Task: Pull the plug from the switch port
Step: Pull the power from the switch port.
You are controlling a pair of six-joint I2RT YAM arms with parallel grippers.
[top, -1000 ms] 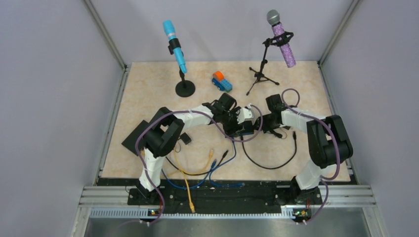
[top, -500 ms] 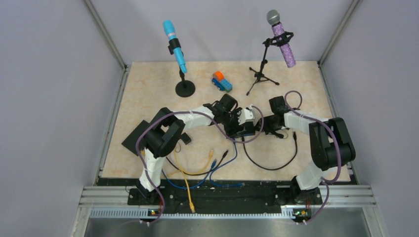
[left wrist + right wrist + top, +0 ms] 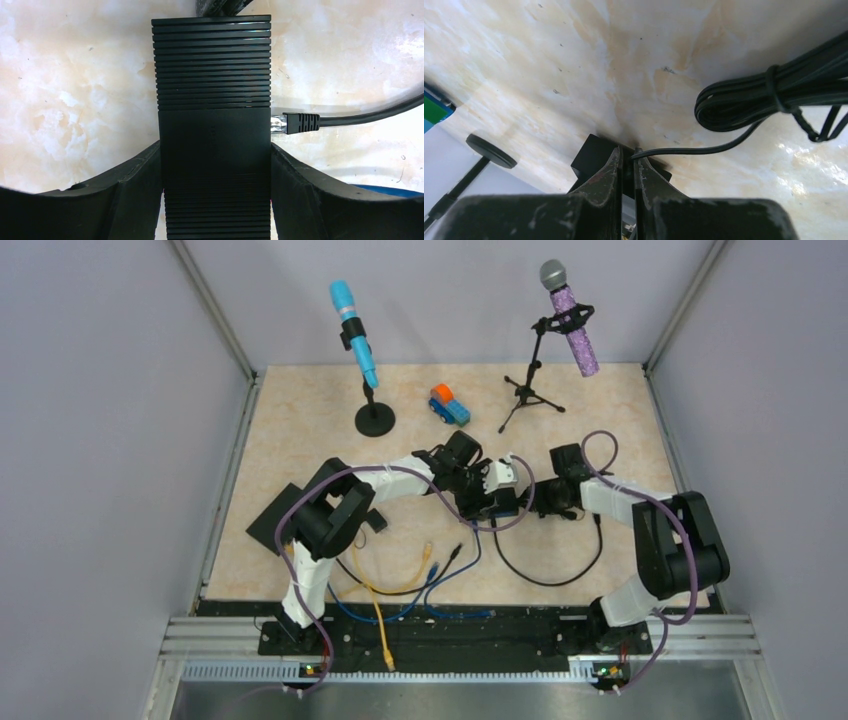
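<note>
We see a marbled beige table (image 3: 300, 430) carrying a mic stand (image 3: 375, 421), a tripod (image 3: 527, 396) and a toy truck (image 3: 449, 405) along its far side. Mid-table lies the switch (image 3: 214, 125), with a black cable (image 3: 548, 581) looping to its near right. A yellow cable (image 3: 378, 615) and a blue cable (image 3: 430, 575) sprawl by the near edge, with a black box (image 3: 270, 522) at left.

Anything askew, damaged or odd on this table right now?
Nothing broken or spilled. The yellow cable trails off the near edge of the table onto the rail, crossing the blue cable. The left pincer holds the switch squarely; the right pincer pinches the black cable.
</note>
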